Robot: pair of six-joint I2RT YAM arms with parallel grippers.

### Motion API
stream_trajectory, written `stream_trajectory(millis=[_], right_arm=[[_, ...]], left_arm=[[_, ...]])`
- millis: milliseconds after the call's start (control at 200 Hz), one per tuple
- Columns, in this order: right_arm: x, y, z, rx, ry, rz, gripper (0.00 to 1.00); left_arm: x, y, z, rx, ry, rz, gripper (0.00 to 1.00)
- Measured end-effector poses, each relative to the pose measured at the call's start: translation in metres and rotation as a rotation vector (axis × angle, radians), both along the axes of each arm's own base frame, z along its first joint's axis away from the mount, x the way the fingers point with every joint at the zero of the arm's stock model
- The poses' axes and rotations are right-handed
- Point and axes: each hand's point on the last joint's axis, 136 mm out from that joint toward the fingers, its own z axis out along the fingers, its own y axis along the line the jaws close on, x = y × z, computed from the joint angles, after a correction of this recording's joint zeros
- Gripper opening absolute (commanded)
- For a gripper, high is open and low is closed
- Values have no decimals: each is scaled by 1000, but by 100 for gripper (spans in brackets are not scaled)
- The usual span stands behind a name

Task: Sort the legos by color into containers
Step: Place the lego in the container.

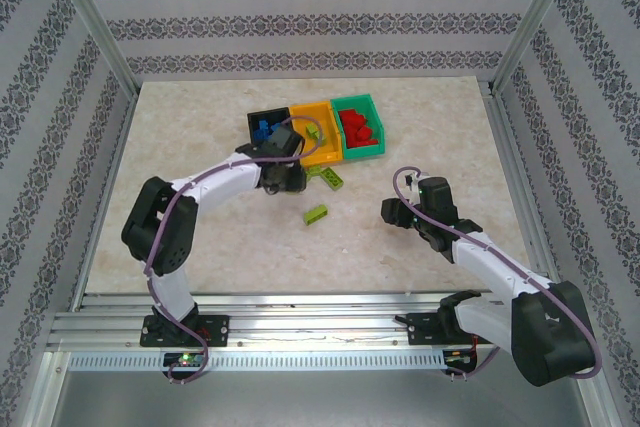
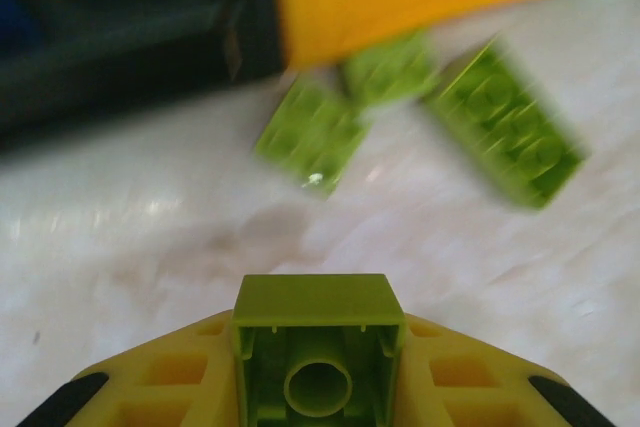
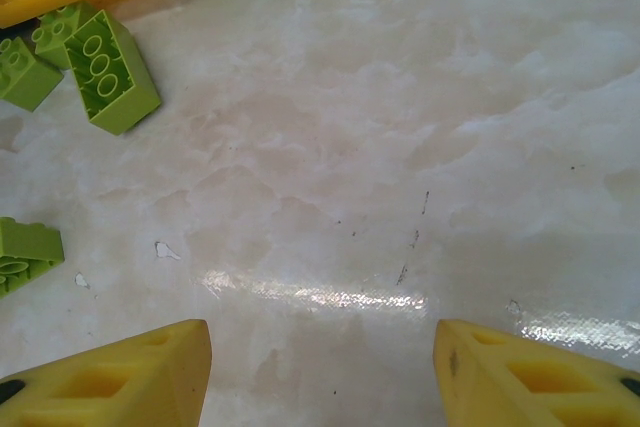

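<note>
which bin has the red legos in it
The teal green bin, rightmost of the three, holds the red legos; the black bin holds blue legos, and the orange-yellow bin sits between them.

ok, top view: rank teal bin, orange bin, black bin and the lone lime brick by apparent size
1. teal bin and orange bin: alike, no ranking.
2. black bin: partly under the left arm, unsure.
3. lone lime brick: clearly smallest.

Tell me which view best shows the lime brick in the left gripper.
Left wrist. The lime brick sits close up between the left gripper's yellow fingers, its hollow underside and tube plain. In the top external view the gripper covers it from above, beside the black bin.
</note>
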Motion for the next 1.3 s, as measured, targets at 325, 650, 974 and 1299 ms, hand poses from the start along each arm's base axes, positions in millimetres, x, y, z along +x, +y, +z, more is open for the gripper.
stream_trajectory(millis=[325, 650, 974, 1299], right_arm=[[0, 0, 1, 3, -9, 0, 61], [-1, 0, 3, 7, -25, 0, 61], [-1, 0, 4, 8, -29, 1, 61], [-1, 0, -2, 4, -11, 1, 61]], left_arm=[[84, -32, 33, -45, -91, -37, 35], [137, -34, 21, -48, -70, -41, 54], [129, -22, 16, 22, -31, -52, 56], [53, 6, 12, -8, -39, -38, 55]])
